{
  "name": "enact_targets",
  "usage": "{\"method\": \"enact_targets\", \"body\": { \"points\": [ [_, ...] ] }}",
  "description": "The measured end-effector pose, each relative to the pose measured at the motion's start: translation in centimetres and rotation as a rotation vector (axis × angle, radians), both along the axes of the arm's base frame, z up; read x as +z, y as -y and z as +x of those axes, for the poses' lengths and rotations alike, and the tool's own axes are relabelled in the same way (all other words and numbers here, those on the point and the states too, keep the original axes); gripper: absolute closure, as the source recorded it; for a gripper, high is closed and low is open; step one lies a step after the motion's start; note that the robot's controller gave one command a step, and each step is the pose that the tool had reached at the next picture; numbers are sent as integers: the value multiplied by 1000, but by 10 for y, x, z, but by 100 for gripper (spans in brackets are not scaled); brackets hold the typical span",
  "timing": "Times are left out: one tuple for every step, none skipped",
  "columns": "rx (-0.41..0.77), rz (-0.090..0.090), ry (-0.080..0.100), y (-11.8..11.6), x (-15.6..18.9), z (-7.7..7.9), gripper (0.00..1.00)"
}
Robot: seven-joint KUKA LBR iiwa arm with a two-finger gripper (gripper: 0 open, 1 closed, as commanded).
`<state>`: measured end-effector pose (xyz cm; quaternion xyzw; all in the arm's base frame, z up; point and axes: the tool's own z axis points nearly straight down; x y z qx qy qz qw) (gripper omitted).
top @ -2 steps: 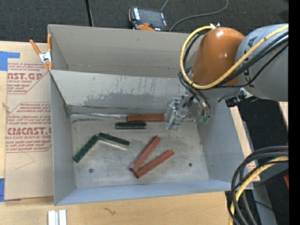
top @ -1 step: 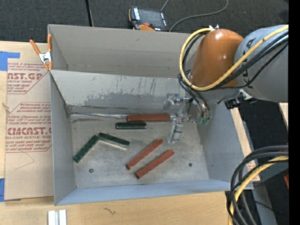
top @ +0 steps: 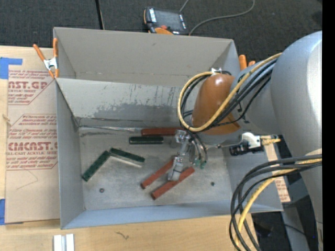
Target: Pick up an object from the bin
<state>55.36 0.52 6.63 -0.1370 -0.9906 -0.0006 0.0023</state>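
Red stick — under pincer (mid-bin)

The grey metal bin carries 6 bars on its floor: 2 red-brown bars side by side at mid-front, 1 red bar and 1 dark green bar near the back, and 2 green bars at left.

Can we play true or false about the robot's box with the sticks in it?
The gripper is over two red sticks. True.
A green stick lies at the left of the bin. True.
There is a yellow ball in the bin. False: it holds red and green sticks.
The green stick touches the gripper. False: it lies apart, off to the gripper's left in the view.
The arm comes in from the view's left. False: from the right.
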Motion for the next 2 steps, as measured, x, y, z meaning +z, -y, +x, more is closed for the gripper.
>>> {"method": "enact_targets", "body": {
  "points": [
    [1,-1,6,0,4,2,100],
    [-12,0,12,-18,134,-22,100]
  ]
}}
